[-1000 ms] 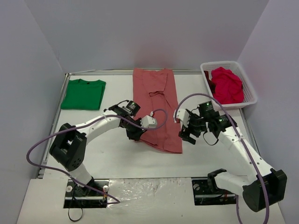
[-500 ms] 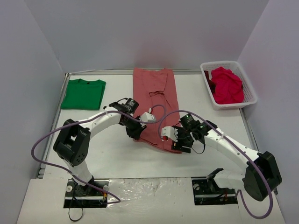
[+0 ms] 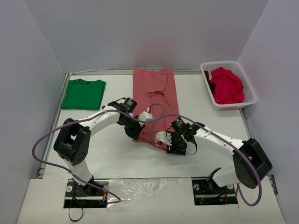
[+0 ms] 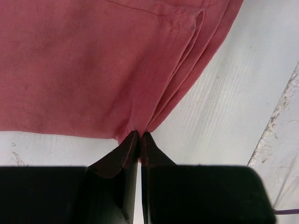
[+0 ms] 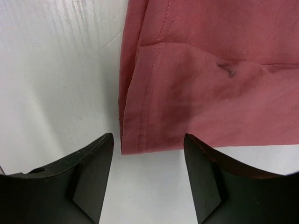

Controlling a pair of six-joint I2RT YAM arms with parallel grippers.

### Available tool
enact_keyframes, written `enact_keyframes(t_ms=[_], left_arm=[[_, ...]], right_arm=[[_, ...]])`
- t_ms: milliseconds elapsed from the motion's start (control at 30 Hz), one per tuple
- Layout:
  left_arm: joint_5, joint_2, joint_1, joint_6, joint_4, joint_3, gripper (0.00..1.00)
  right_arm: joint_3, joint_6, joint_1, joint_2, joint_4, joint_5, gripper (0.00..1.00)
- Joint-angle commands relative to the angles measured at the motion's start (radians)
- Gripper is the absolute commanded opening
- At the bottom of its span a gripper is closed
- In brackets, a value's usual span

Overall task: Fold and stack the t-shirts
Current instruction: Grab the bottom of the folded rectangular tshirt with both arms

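A salmon-pink t-shirt (image 3: 156, 100) lies folded lengthwise down the middle of the table. My left gripper (image 3: 136, 135) is shut on its near left corner (image 4: 135, 122). My right gripper (image 3: 172, 148) hovers open at the near right corner (image 5: 140, 140), its fingers (image 5: 96, 163) straddling the hem without touching it. A green t-shirt (image 3: 84, 93) lies folded at the back left. Crimson t-shirts (image 3: 227, 85) are heaped in the white basket (image 3: 250, 91) at the back right.
Grey walls enclose the table on three sides. A purple cable (image 3: 42, 140) loops from each arm. The table's near edge (image 3: 149, 179) runs just behind the arm bases.
My right gripper has swung left and down from beside the shirt to its near right corner, with its fingers narrowing. The left gripper keeps its hold, nudged slightly back.
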Motion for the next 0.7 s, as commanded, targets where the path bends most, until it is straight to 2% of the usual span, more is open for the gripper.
enact_keyframes(t_ms=[0,233,400,667], left_arm=[[0.029,-0.024,0.014,0.008,-0.02,0.005,0.02],[0.041,-0.024,0.02,0.008,-0.024,0.002,0.02],[0.044,-0.027,0.02,0.009,-0.03,0.006,0.02],[0.055,-0.032,0.023,0.006,-0.018,-0.012,0.02]], right_arm=[[-0.019,0.009,0.008,0.033,0.009,0.02,0.57],[-0.043,0.01,0.008,0.11,0.055,0.042,0.56],[-0.022,0.027,0.005,0.147,0.06,0.031,0.5],[-0.009,0.047,0.005,0.141,0.034,0.047,0.19]])
